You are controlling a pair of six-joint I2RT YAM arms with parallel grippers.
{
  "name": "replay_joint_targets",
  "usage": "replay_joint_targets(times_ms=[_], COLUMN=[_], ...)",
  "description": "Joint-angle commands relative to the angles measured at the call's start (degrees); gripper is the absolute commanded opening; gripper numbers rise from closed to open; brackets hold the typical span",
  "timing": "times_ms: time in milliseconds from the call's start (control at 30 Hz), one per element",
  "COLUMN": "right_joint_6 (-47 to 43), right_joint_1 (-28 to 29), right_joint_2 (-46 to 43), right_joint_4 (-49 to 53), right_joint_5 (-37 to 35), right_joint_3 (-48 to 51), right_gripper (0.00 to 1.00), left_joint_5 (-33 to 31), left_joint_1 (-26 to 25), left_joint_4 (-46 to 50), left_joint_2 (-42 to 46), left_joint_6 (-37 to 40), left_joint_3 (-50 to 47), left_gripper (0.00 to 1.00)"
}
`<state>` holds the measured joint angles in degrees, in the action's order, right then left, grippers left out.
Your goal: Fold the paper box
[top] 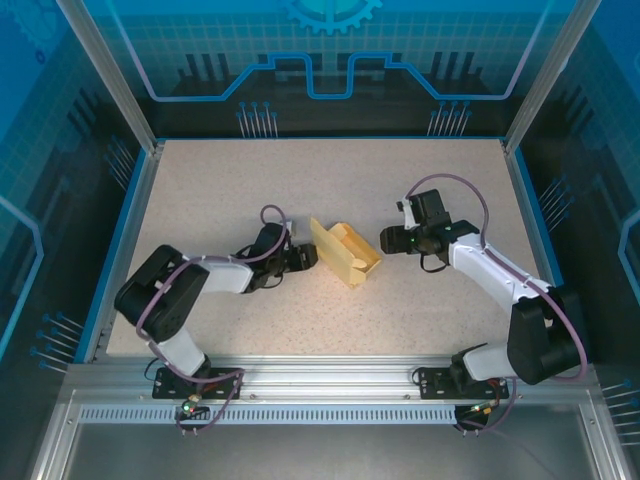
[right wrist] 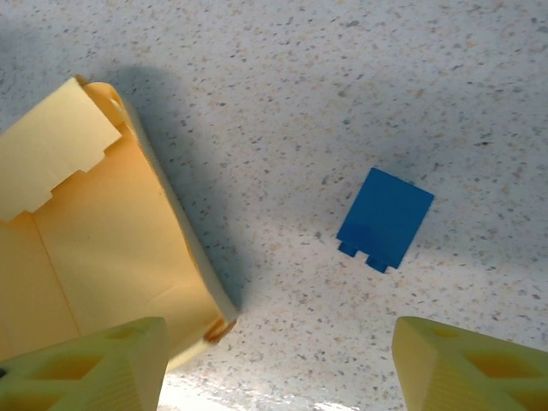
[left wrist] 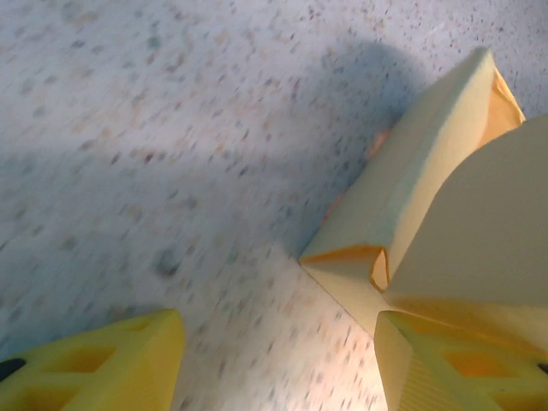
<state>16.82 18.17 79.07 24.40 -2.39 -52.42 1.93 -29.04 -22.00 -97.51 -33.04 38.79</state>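
Top external view: the half-formed paper box (top: 345, 252) lies mid-surface (top: 250, 180), long axis diagonal, between both arms. The left pincer (top: 308, 257), released and empty, sits just beside it; the right pincer (top: 386, 240), likewise released, waits near the opposite side.

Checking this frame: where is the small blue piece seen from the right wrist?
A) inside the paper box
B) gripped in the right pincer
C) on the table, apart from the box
C: the blue piece lies on the table, a gap separating it from the paper box.
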Motion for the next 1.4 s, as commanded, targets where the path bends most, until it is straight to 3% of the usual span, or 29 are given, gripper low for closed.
replay_joint_targets(times_ms=[0,200,500,700,933,1133,1367], right_joint_6=[-0.6,0.4,5.0,5.5,0.0,-3.5,-6.7], right_joint_1=[-1.9,-2.2,-2.2,-0.6,-0.8,-1.4,-2.5], right_joint_2=[0.0,-0.1,8.9,13.5,14.9,20.8,30.9], right_joint_4=[0.4,-1.6,-7.9,-10.5,-8.5,-7.7,-4.8], right_joint_5=[-0.5,4.6,13.6,13.2,8.3,11.5,19.6], right_joint_3=[0.2,1.4,-0.2,-1.2,-4.2,-10.3,-20.2], right_gripper=[0.70,0.69,0.61,0.58,0.63,0.69,0.67], left_joint_5=[1.8,2.2,3.0,3.9,2.7,1.3,0.9], left_joint_1=[-0.1,1.0,1.9,1.9,2.0,3.3,4.5], left_joint_4=[-0.5,2.3,1.3,1.6,3.9,4.3,5.6], left_joint_2=[-4.4,-8.6,-6.7,-7.7,-5.2,-1.0,2.7], left_joint_6=[1.0,3.1,1.4,1.4,3.1,4.2,5.6], left_joint_3=[6.9,14.4,10.2,10.5,10.1,6.6,4.4], left_gripper=[0.62,0.62,0.62,0.61,0.61,0.62,0.63])
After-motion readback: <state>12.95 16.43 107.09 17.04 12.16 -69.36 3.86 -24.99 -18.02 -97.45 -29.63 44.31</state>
